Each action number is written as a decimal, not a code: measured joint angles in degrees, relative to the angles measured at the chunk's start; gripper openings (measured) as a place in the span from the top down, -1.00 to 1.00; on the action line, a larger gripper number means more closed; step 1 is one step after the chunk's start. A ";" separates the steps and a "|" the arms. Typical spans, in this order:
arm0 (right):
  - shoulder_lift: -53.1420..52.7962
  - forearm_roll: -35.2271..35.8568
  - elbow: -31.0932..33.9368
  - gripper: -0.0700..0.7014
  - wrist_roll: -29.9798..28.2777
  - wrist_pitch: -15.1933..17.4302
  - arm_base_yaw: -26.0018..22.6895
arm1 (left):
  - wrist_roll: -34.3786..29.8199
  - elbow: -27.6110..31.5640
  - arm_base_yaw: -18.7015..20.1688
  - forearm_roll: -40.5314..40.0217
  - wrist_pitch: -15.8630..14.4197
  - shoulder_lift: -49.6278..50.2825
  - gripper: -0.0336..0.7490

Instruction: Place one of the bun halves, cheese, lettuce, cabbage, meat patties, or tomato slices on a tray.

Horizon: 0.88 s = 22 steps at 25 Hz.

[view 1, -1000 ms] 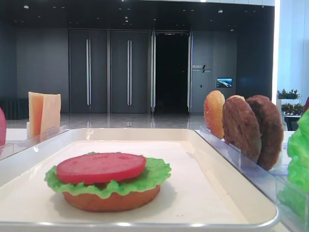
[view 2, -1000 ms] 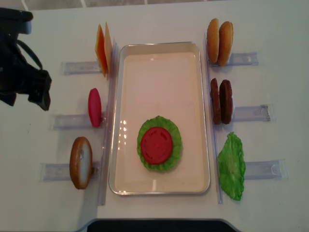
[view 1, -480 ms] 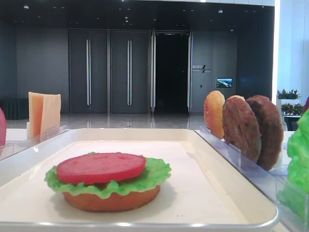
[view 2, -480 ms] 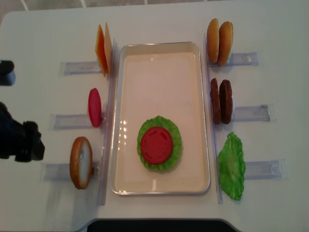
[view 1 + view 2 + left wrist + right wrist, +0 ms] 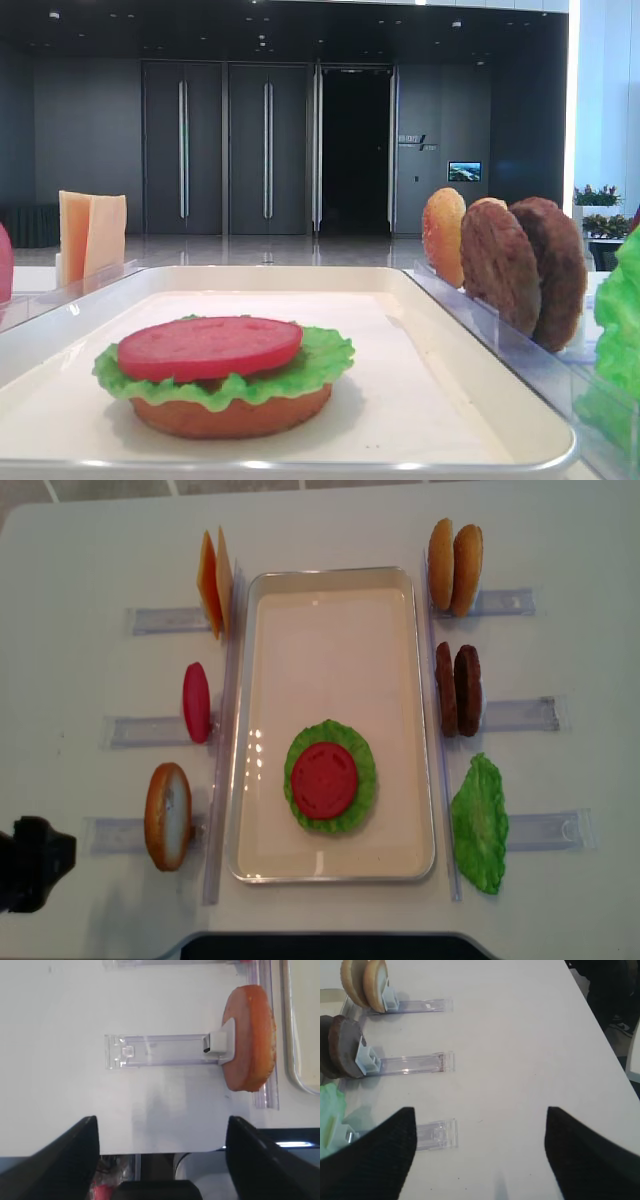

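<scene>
While both jaws gape, left gripper at table's near edge, beside bun.

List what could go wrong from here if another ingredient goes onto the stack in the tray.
1. The smooth red tomato slice sits off-centre on the ruffled green lettuce leaf; a piece dropped on top might slide off.
2. The two rough dark brown meat patties stand on edge, pressed together in their clear plastic holder; grabbing one may drag or topple the other.
3. The stack sits at the near end of the large white rectangular tray, so a slipped piece could land near the rim.
</scene>
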State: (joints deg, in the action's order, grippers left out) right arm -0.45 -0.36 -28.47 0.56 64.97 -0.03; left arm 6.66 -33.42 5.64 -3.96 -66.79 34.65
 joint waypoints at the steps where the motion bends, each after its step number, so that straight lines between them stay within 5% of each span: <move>1: 0.00 0.00 0.00 -0.57 0.00 0.00 0.00 | 0.04 1.30 0.00 -0.21 0.95 -1.79 -0.60; 6: 0.00 0.00 0.00 -0.57 0.00 0.00 0.00 | 0.04 6.10 0.00 -1.55 3.26 -11.20 -0.60; 22: 0.00 0.00 0.00 -0.57 0.00 0.00 0.00 | 0.04 6.16 0.00 -1.67 3.21 -34.98 -0.60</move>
State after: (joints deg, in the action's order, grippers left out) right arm -0.45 -0.36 -28.47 0.56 64.97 -0.03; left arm 6.70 -27.26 5.64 -5.62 -63.59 -0.33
